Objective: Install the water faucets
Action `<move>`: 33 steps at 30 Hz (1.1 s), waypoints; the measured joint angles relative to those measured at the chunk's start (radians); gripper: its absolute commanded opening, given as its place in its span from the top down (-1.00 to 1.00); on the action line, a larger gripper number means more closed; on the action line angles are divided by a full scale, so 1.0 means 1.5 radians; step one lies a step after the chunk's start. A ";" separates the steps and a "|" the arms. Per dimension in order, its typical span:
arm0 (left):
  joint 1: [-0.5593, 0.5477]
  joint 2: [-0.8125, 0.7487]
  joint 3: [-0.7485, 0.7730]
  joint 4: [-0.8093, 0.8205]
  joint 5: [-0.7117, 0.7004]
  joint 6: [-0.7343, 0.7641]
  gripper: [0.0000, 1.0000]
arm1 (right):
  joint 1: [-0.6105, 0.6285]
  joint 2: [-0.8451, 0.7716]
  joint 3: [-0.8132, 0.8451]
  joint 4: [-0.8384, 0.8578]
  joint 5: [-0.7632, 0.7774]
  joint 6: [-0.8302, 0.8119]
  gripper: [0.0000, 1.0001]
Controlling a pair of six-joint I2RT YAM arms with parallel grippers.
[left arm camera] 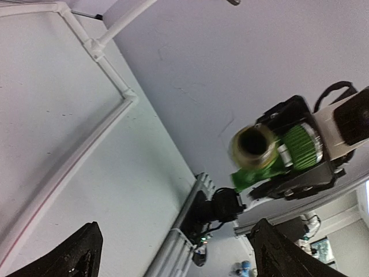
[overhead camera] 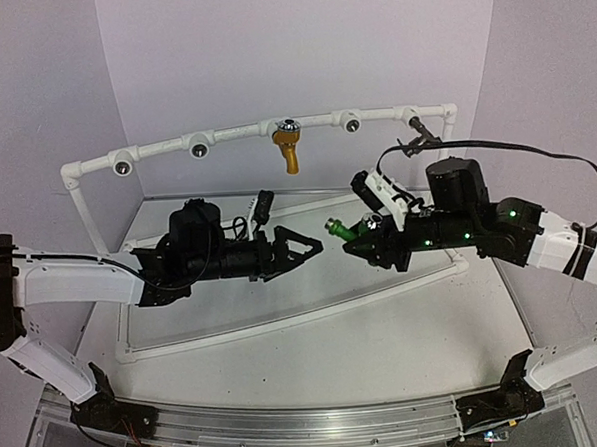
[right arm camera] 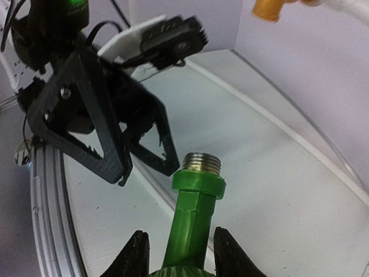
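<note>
- Three faucets: mustard-yellow and grey metal faucets hang from the white pipe frame [overhead camera: 164,145]; green faucet [overhead camera: 339,227], silver-threaded, sits before it.
- Right gripper [right arm camera: 180,239] clamps the green faucet; left gripper [left arm camera: 176,225] gapes wide, empty.

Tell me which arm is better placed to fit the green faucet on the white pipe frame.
Right. The right gripper holds the green faucet, threaded end free; the left gripper is open and empty.

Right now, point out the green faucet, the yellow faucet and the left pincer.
green faucet [right arm camera: 199,186]: right wrist view, hexagonal collar.
yellow faucet [overhead camera: 289,148]: top view, mid body.
left pincer [overhead camera: 308,249]: top view, between its fingertips.
</note>
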 measured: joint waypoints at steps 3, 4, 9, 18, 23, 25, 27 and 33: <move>-0.001 0.007 -0.001 0.052 0.049 -0.046 -0.89 | 0.000 0.021 0.000 -0.026 -0.060 -0.006 1.00; -0.001 0.007 -0.002 0.067 0.060 -0.059 -0.88 | 0.000 0.026 0.000 -0.030 -0.075 -0.007 1.00; -0.002 0.018 -0.003 0.129 0.100 -0.111 -0.59 | 0.001 0.034 -0.001 -0.025 -0.122 -0.005 1.00; -0.012 0.093 0.022 0.168 0.133 -0.170 0.86 | 0.004 0.035 -0.017 0.015 -0.143 0.019 0.94; -0.012 0.093 0.020 0.184 0.140 -0.187 1.00 | -0.003 0.023 -0.059 0.069 -0.118 0.062 -0.10; -0.013 0.093 0.020 0.196 0.138 -0.196 1.00 | 0.003 0.010 -0.096 0.108 -0.103 0.104 -0.37; -0.012 0.093 0.020 0.211 0.134 -0.205 1.00 | 0.006 -0.007 -0.137 0.152 -0.084 0.149 -0.48; -0.012 0.087 0.010 0.236 0.107 -0.219 0.89 | 0.009 -0.040 -0.227 0.283 -0.049 0.263 0.71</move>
